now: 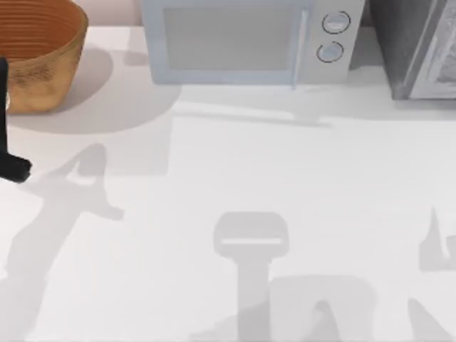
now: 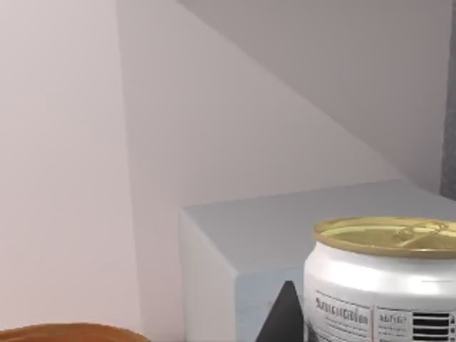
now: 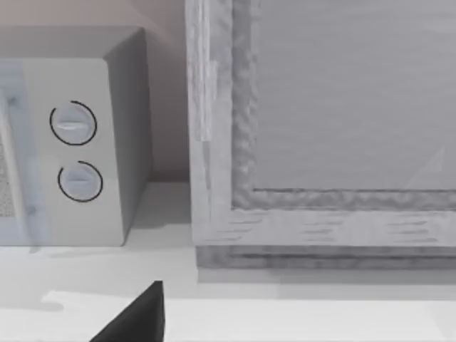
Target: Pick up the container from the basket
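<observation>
Container, a small can with a gold pull-tab lid and a white printed side, sits right in front of our left wrist camera, lifted above the basket, whose orange rim shows low at the edge of that view. We judge it to be held by our left gripper, of which one dark fingertip shows just beside the can's wall; whether the fingers are clenched on it we cannot tell. We expect the can to be light, rigid and smooth-sided, so it could slip or twist under a loose pinch; the best hold is across the straight white wall, below the lid's rolled edge, with both pads flat on opposite sides. Behind the can stands the pale grey microwave. From above, the basket sits at the table's far left corner, with our left arm dark at the left edge beside it, and the microwave to its right. Our right gripper is well back from, and facing, the microwave's dials and a grey cabinet; its finger state cannot be told.
</observation>
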Available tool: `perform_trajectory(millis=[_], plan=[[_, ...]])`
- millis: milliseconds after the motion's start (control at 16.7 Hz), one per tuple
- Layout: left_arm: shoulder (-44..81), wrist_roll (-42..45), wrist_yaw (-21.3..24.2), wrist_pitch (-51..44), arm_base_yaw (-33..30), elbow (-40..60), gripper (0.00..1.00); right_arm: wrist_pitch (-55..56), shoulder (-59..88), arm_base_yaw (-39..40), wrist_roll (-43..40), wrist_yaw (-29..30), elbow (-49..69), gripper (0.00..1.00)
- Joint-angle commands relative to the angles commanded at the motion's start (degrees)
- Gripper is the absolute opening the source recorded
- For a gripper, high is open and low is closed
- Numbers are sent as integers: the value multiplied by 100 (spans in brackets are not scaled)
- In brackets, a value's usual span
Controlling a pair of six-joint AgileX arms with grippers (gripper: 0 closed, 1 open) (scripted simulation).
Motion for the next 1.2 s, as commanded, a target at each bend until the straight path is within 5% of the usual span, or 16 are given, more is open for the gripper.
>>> perform_trajectory(millis=[1200], plan=[[5538,132,3015,3226,-457,2846,0,0,0,0,0,0,0,100]])
